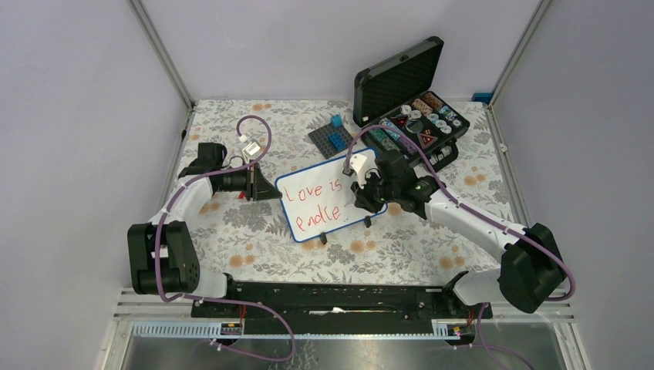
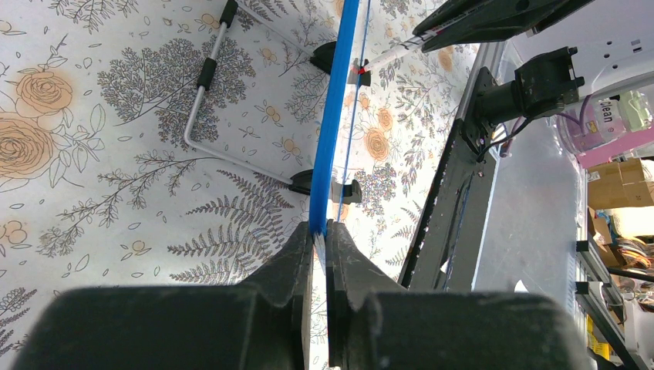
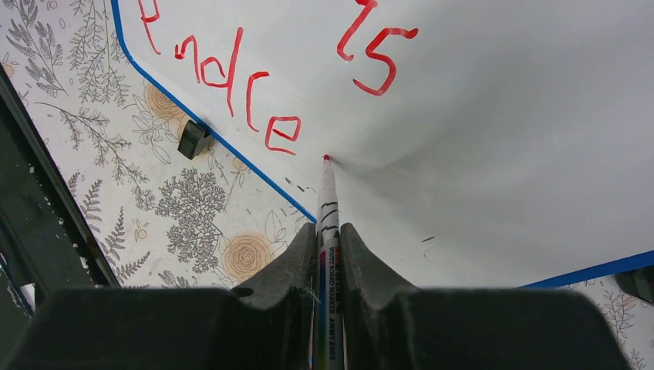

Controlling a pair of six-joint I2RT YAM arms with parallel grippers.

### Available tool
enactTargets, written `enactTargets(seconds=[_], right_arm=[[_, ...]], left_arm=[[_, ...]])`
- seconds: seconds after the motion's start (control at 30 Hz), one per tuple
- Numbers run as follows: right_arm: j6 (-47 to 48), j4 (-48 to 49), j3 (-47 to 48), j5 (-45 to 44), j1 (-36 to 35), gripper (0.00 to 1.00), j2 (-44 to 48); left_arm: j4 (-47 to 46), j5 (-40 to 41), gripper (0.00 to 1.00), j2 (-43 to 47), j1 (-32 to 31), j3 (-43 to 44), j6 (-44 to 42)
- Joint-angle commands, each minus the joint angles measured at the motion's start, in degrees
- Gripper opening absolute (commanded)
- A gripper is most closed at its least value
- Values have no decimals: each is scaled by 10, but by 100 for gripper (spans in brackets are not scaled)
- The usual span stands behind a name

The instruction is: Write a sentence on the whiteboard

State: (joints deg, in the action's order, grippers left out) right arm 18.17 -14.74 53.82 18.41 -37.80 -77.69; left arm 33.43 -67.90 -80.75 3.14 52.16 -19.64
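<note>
Marker (image 3: 328, 223) touching blue-framed whiteboard (image 3: 501, 116), red sentence (image 3: 234, 77) incomplete

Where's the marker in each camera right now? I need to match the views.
Right wrist: marker centre frame, upright in the right gripper, red tip on the whiteboard just past the last letter of the sentence.
Left wrist: top centre, slanting white barrel, tip against the edge-on board.
Top external: mostly hidden under the right gripper, at the board's lower right.
Shared landmark: the board's blue frame.
</note>
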Motion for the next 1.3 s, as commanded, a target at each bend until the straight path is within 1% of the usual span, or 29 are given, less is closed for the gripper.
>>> enactTargets(seconds=[0.0, 0.13, 0.47, 0.7, 1.13, 1.27], right_arm=[[-9, 25, 25, -23, 5, 0, 4], [-12, 37, 26, -24, 5, 0, -4], [-15, 39, 33, 12, 4, 0, -16], [-7, 39, 18, 19, -5, 0, -20], [15, 39, -20, 6, -7, 0, -10], [17, 39, -25, -17, -6, 0, -2]], left_arm=[[0, 10, 0, 7, -10, 9, -22], [0, 10, 0, 7, -10, 9, -22], [0, 10, 0, 6, -10, 9, -22], [0, 11, 0, 6, -10, 9, -22], [0, 12, 0, 3, -10, 10, -22], [0, 12, 0, 5, -10, 10, -22]])
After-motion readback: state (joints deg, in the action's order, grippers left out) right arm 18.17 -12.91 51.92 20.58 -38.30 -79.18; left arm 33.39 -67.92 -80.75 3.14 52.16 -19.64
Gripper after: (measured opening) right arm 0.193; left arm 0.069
